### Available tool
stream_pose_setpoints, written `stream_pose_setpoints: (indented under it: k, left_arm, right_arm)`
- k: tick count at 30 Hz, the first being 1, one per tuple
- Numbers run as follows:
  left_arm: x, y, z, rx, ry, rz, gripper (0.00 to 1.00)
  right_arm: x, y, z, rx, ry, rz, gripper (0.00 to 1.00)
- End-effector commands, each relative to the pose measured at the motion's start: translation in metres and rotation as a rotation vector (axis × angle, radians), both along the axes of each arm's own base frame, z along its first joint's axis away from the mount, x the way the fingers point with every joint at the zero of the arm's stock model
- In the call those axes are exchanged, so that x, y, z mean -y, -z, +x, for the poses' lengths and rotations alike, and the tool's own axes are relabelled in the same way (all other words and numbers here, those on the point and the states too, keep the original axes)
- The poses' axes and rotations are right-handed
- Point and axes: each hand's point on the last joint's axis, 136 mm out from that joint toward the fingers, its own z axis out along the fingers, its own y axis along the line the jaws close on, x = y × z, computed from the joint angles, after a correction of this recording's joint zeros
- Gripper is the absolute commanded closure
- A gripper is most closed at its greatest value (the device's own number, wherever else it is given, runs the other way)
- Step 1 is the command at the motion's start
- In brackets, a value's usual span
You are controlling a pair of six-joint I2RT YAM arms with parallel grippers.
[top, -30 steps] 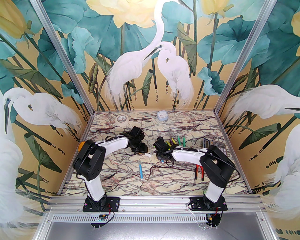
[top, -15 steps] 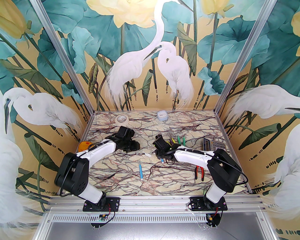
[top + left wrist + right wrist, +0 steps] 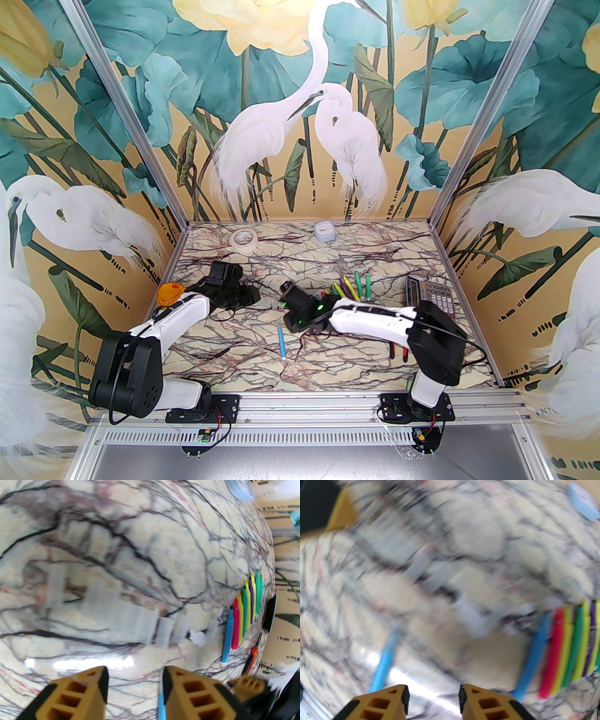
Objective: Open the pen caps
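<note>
Several clear pen caps (image 3: 164, 631) lie loose in a row on the marble table, ahead of my left gripper (image 3: 134, 681). That gripper is open with nothing between its fingers. Several uncapped markers (image 3: 243, 611) lie side by side to the right of the caps. They also appear in the top view as markers (image 3: 349, 285). A lone blue pen (image 3: 282, 343) lies at mid-table, nearer the arms. My right gripper (image 3: 433, 698) is open and empty, hovering between the blue pen (image 3: 384, 658) and the marker row (image 3: 562, 653). The right wrist view is blurred.
A tape roll (image 3: 244, 239) and a small blue-white box (image 3: 325, 231) sit at the back edge. A calculator (image 3: 429, 293) lies at the right, and red-handled pliers (image 3: 398, 349) lie partly under the right arm. An orange object (image 3: 169, 293) rests by the left wall.
The left arm has drawn back and to the left, away from the caps. The right gripper has swung left, off the markers to mid-table. Both grippers' jaws have widened.
</note>
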Motion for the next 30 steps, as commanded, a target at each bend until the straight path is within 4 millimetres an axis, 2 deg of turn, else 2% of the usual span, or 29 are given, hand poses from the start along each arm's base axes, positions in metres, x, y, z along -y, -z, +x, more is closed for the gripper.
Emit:
stream_pose_setpoints:
  k: [1, 6, 14, 23, 30]
  left_arm:
    - [-0.008, -0.007, 0.006, 0.049, -0.043, -0.005, 0.55]
    - [-0.013, -0.004, 0.005, 0.054, -0.062, -0.010, 0.55]
    - [-0.016, -0.002, 0.001, 0.064, -0.064, -0.007, 0.49]
    - [-0.015, -0.003, 0.002, 0.072, -0.053, -0.012, 0.48]
    - [-0.013, -0.005, 0.005, 0.084, -0.053, -0.029, 0.48]
  right_arm:
    - [-0.003, 0.015, -0.023, -0.086, -0.006, -0.055, 0.56]
    - [-0.019, 0.026, -0.040, -0.117, -0.052, -0.091, 0.55]
    - [-0.027, 0.039, -0.045, -0.149, -0.066, -0.121, 0.55]
    - [-0.021, 0.059, -0.044, -0.166, -0.060, -0.206, 0.56]
    - [-0.007, 0.071, -0.039, -0.147, -0.044, -0.309, 0.60]
